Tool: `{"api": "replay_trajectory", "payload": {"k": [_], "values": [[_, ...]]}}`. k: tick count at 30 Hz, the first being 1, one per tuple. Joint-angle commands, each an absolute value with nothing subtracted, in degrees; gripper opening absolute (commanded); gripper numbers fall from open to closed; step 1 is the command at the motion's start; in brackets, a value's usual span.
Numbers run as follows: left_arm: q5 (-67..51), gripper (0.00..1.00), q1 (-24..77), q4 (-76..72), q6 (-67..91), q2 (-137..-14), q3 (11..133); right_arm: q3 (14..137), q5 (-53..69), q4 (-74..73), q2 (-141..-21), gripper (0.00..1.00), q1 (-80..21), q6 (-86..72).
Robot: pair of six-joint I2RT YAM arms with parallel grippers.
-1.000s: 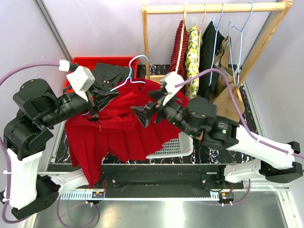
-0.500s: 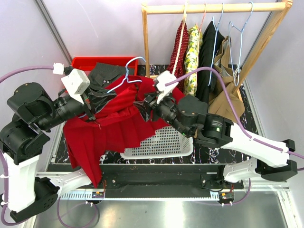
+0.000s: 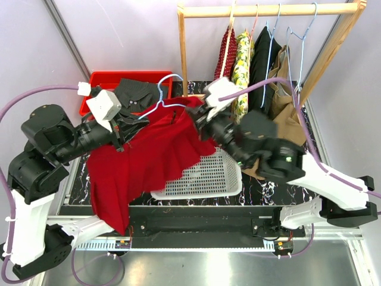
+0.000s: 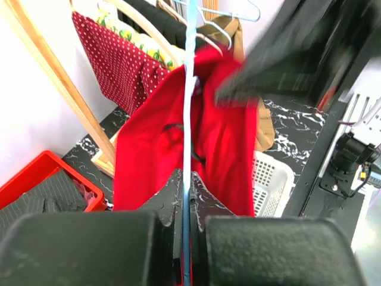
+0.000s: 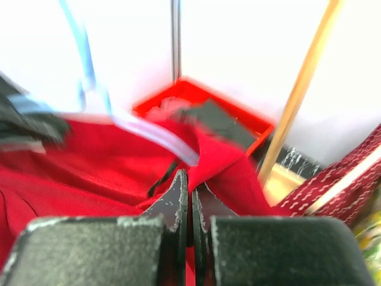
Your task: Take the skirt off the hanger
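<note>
Looking along the left gripper [image 4: 187,179], its wrist camera shows the 2 fingers pressed together on the blue hanger [image 4: 189,101] wire, a grip the top view hides. The right gripper [image 5: 190,180] pinches a fold of the red skirt [image 5: 223,161]. Both arms reach inward, forearms raised above the white basket [image 3: 205,179], with the skirt draped between them on the hanger.

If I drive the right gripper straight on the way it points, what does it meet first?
The red skirt. The right gripper, shut, has its tips right at a fold of it, though whether they pinch it is unclear. Beyond that fold is the red bin.
</note>
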State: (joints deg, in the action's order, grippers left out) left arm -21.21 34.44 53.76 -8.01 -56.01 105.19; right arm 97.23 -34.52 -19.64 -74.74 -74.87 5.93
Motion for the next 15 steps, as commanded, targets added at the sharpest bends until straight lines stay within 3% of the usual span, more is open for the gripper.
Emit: {"api": "replay_trajectory", "payload": {"k": [1, 9, 15], "values": [[-22.9, 0.0, 34.2, 47.5, -9.2, -54.8, 102.7, 107.5, -38.1, -15.6, -71.8, 0.0, -74.8, 14.5], [-25.0, 0.0, 34.7, 45.1, -6.2, -61.0, 104.9, 113.8, -30.1, -17.3, -79.5, 0.0, -74.9, 9.0], [-24.4, 0.0, 38.9, 44.6, -5.4, -69.5, 115.6, 117.4, -25.2, -19.3, -85.2, 0.0, -74.8, 4.7]]}}
